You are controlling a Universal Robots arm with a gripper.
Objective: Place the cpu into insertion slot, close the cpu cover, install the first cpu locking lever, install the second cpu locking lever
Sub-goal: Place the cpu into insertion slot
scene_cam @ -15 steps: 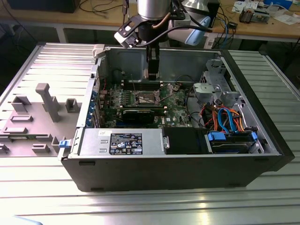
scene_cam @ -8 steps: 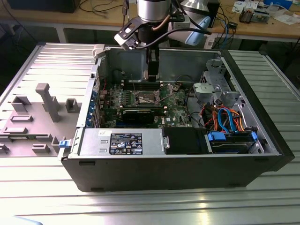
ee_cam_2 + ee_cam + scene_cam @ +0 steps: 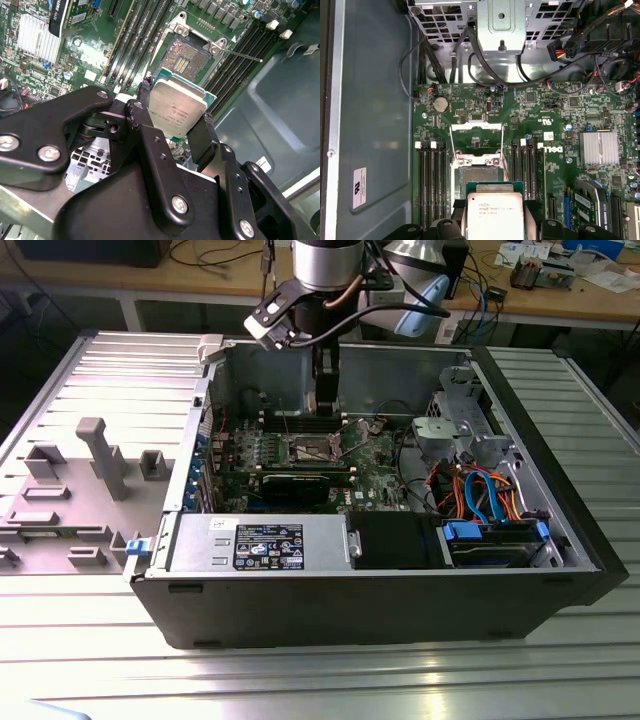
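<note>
In the exterior view, the gripper [image 3: 325, 412] is reaching down into the open case [image 3: 400, 590], which is lying on the slatted surface [image 3: 560, 670]. It is hanging just above the slot [image 3: 313, 448] on the green board [image 3: 380, 465].

In the second wrist view, the black fingers [image 3: 202, 137] are pinching the cpu [image 3: 177, 112] by two opposite edges, with its silvery top facing the camera. The cpu is hovering near the edge of the slot [image 3: 187, 57] and is not seated in it. The slot is lying bare, and a thin lever [image 3: 240, 54] is sticking out beside it.

In the first wrist view, the cpu [image 3: 495, 220] is sitting between the fingers, just short of the slot [image 3: 479, 176]. The cover [image 3: 476, 132] is standing swung open on the side away from the cpu. Memory slots [image 3: 432, 180] are running along both sides.
</note>
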